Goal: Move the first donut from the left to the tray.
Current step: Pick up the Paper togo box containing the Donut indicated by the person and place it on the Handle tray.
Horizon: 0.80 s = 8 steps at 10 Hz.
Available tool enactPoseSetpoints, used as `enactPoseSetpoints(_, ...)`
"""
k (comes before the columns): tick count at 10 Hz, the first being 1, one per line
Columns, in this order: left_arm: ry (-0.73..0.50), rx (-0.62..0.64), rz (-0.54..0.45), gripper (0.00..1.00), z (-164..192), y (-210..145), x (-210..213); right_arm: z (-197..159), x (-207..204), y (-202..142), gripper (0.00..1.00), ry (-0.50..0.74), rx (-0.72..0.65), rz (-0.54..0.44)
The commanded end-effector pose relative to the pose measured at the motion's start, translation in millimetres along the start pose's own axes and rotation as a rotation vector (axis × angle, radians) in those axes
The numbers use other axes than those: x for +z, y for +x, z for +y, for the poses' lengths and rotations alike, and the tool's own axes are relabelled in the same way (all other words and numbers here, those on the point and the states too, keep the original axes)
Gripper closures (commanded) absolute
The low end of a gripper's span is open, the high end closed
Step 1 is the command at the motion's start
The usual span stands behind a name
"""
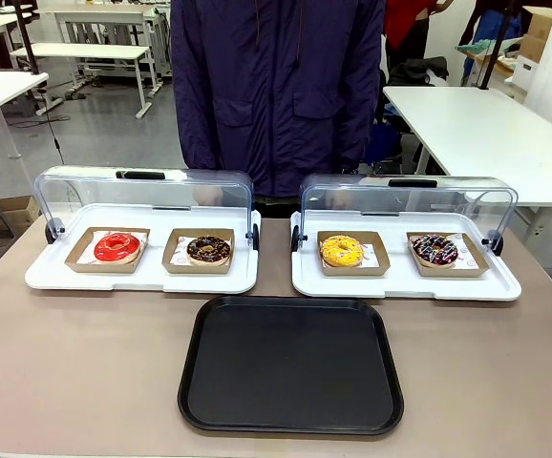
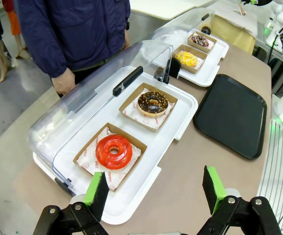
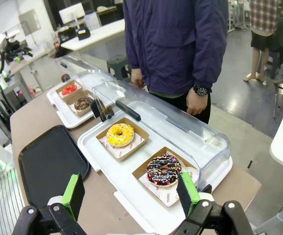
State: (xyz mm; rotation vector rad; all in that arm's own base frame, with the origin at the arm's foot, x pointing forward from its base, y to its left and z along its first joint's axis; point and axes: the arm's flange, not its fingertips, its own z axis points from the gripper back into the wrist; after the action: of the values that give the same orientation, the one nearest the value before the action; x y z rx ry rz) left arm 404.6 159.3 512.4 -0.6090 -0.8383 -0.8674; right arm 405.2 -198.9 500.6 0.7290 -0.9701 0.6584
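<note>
Since red donut (image 1: 116, 247) sits untouched in cardboard holder (image 1: 80, 258), leftmost on left white tray (image 1: 142, 281), lid (image 1: 142, 193) tipped back, step looks like approach. Left gripper (image 2: 156, 191) spread wide, empty, high above the table; right gripper (image 3: 130, 192) spread, empty. Best: straddle holder's sides, spare icing, clear lid, lift level toward black tray (image 1: 290, 367) just in front. Count: four donuts, four holders, two white trays, one black tray.

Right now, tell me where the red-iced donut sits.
In the front view, the red-iced donut sits in its cardboard holder at the left end of the left white tray, beside the chocolate donut.
</note>
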Motion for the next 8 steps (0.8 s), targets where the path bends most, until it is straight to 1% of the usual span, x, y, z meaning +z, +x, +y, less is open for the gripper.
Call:
enactPoseSetpoints(1,-0.008,-0.011,-0.007,0.0,-0.5,0.5,0.5,2.2,-1.7,0.1,0.0,0.001,0.011,-0.018)
enactPoseSetpoints(8,-0.008,-0.011,-0.007,0.0,-0.5,0.5,0.5,2.2,-1.7,0.1,0.0,0.001,0.011,-0.018)
